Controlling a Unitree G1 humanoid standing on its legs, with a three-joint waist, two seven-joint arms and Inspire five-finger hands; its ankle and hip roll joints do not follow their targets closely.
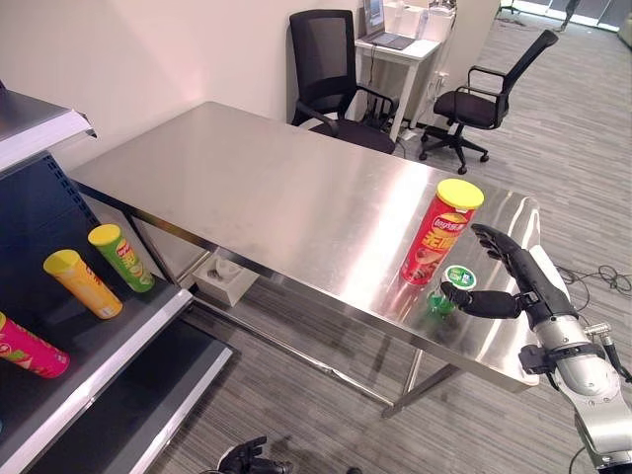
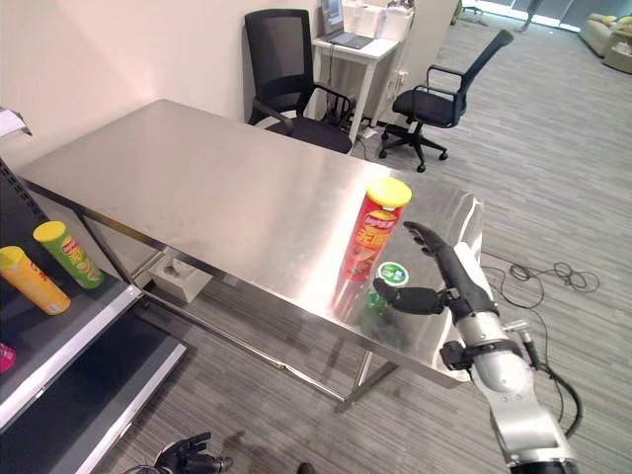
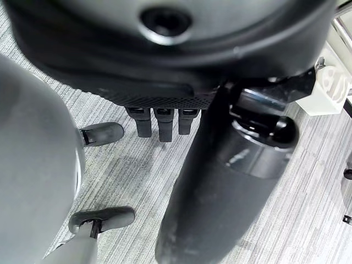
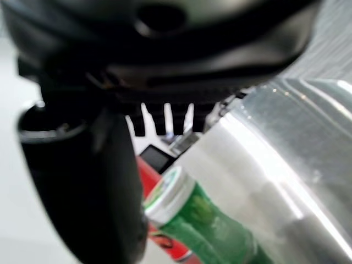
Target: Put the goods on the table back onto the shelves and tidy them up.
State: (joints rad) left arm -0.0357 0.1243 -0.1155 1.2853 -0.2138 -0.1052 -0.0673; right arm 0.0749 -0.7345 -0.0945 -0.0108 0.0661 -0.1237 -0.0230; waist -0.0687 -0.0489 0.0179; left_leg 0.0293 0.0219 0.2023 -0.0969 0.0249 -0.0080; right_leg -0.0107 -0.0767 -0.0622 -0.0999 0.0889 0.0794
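Right hand [image 1: 518, 286] is spread wide around the green bottle [image 1: 446, 291] near the table's [image 1: 247, 188] front right corner, beside the red can [image 1: 434, 237]. Advise closing squarely without tipping the can.

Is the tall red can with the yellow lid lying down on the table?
No, the red can stands upright on the table, next to a small green can.
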